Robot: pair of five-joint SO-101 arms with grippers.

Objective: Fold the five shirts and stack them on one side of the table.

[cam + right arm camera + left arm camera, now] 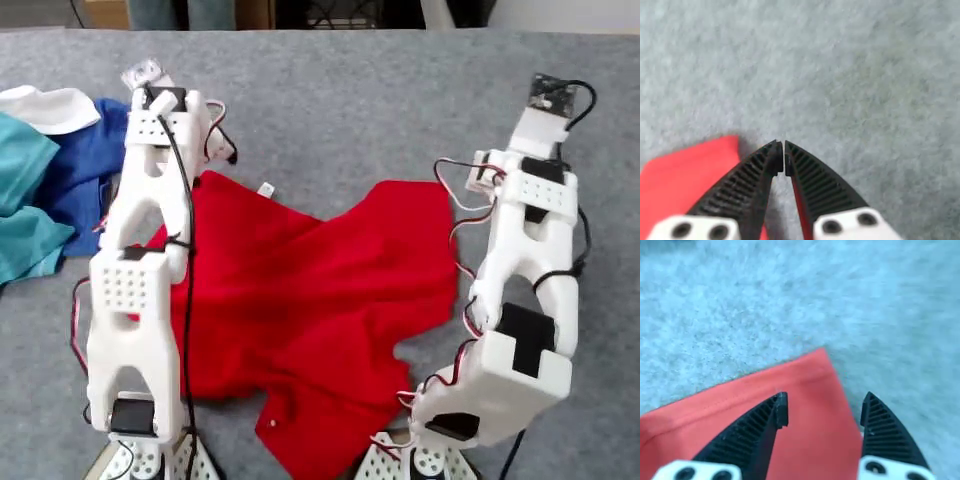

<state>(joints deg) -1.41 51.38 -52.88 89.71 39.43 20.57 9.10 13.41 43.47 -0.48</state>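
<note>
A red shirt [320, 280] lies spread and rumpled across the middle of the grey table [350, 100]. My left gripper [222, 150] hangs over the shirt's far left corner. In the left wrist view that gripper [825, 407] is open, its black fingers astride the corner of the red cloth [740, 400]. My right gripper [470, 180] is at the shirt's far right corner. In the right wrist view it [781, 152] is shut, with a sliver of red showing between the fingers and more red cloth [685, 175] beside them.
At the table's left edge lies a loose pile of a teal shirt [20, 190], a blue shirt [85, 170] and a white one [50, 108]. Bare grey felt stretches across the far side and the right edge.
</note>
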